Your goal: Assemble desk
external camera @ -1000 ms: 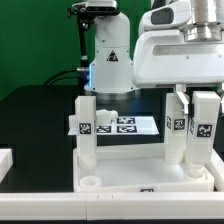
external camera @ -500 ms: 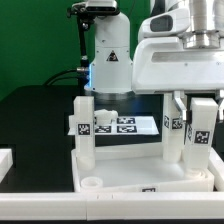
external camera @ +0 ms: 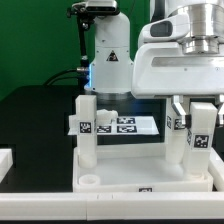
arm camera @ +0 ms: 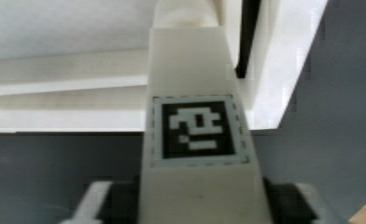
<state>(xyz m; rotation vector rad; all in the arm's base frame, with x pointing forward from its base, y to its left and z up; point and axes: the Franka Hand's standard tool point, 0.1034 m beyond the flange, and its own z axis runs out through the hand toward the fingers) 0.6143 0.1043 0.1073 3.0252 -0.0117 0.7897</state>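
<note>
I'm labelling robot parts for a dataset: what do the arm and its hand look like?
The white, rounded robot arm has a dark fitting on top, a blue glow low on its side and a black cable beside it. The hand is a white boxy block under a grey metal cylinder, with pale fingers.

Leg partly out of frame

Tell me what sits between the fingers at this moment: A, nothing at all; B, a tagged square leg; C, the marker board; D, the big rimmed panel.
B: in the wrist view the fingers close on either side of a tagged square leg, its black-and-white tag facing the camera.
</note>
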